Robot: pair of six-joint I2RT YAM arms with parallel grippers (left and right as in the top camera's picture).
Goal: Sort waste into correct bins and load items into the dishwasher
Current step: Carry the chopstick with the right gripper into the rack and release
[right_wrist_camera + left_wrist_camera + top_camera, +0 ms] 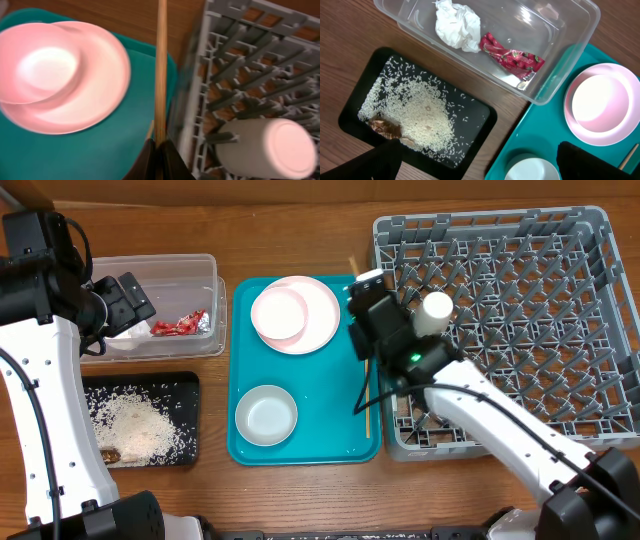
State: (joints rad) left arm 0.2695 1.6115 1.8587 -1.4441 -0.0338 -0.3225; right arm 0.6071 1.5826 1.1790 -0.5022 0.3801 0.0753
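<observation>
Chopstick (161, 70) is what we're looking at here: a thin wooden stick running along the rack-side edge of the teal tray (330, 420), over the strip where the tray meets the grey dish rack (600, 330). The jaws of the right arm (480, 410) are pinched tight on one end of it. We can't tell whether the rest of the stick is touching the tray or clear of it.

On the tray itself, at the far end, there's a pale pink plate (315, 320) with a small pink bowl (278, 313) sitting on it, and at the near end a small white bowl (266, 415) on its own. Just past the tray's edge, inside the rack, a white cup (434, 312) stands on end among the pegs.

On the tray's other side, away from the rack, a clear tub (215, 290) sits on the counter (300, 240) with the crumpled napkin (456, 26) and red wrapper (512, 59) in it. Next to the tub, by the tray's near end, the black tray (190, 420) has the rice (420, 115) spread across it, plus a couple of brown scraps (385, 127) at one corner.

The left arm (40, 380) hangs over the tub, jaws spread wide, nothing in them.
</observation>
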